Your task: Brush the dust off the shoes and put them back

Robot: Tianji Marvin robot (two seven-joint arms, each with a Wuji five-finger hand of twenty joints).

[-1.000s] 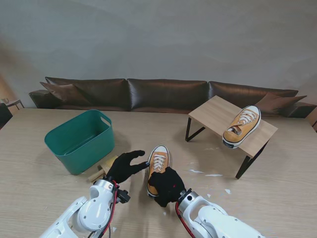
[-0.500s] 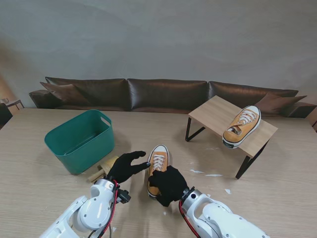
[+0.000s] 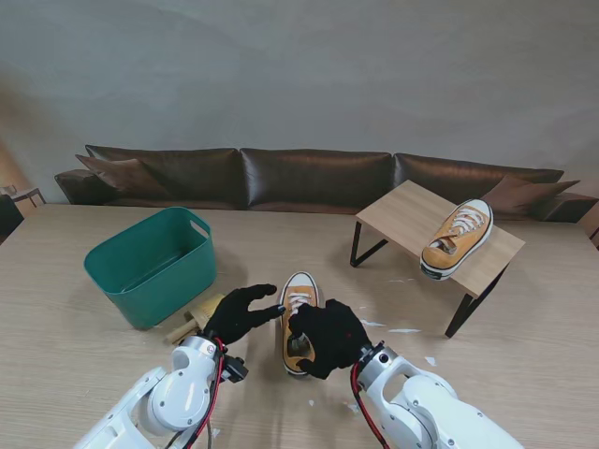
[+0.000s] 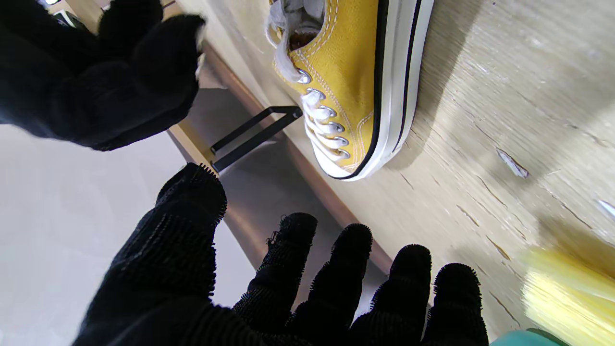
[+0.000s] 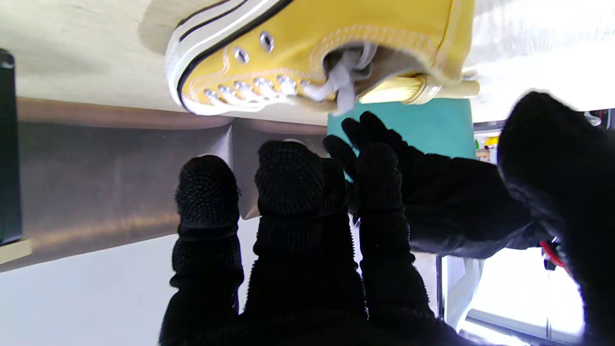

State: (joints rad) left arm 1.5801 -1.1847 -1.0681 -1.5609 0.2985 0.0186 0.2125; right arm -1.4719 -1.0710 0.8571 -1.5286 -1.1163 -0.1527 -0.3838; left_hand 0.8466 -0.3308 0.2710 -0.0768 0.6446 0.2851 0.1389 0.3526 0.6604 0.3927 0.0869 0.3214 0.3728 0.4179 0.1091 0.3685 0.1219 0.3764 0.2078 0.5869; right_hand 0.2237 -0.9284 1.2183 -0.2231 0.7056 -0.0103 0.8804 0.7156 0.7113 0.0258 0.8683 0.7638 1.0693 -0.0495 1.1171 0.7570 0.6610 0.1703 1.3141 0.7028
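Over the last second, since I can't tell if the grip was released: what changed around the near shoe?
The right hand rose a little over the near shoe, shifting slightly to the right with fingers opening a little; the shoe's heel, partly covered before, now shows more. The left hand kept its open pose beside the shoe. The second shoe on the small table, the green bin and the near shoe itself did not move.

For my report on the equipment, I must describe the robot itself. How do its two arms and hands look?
Both arms are glossy white with rounded shells. The left arm carries red and black cables near the wrist; the right arm shows a red cable there too. The left robot hand and right robot hand each wear a black knitted glove with five fingers and nubbly fingertips.
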